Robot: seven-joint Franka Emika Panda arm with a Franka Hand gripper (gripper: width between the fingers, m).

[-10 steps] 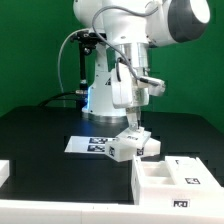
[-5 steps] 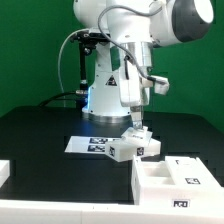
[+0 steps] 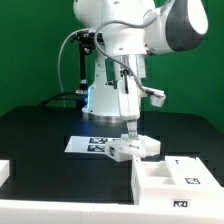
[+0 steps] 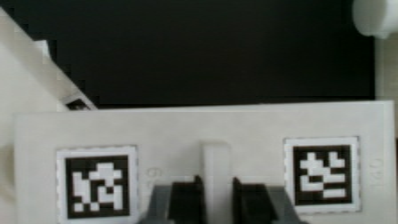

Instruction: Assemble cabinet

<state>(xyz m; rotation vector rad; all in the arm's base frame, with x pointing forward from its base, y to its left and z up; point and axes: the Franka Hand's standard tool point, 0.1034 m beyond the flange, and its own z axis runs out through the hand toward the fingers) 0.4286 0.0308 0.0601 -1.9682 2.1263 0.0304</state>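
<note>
Pinching the tagged panel (image 3: 127,151) by its thin middle rib (image 4: 214,158), your pincer (image 3: 130,139) is nearly pressed together. The panel is held above the desk (image 3: 40,140) at the marker board's (image 3: 85,145) end, just beyond the near-right cabinet box (image 3: 160,180). Risk: so narrow a hold may let the panel pivot or slip when moved.

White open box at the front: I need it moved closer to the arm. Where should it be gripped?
Take the white box by one thin upright wall, coming straight down from above. It lies with its open side up, so the wall tops are free to pinch, and the whole body looks too wide to span.
</note>
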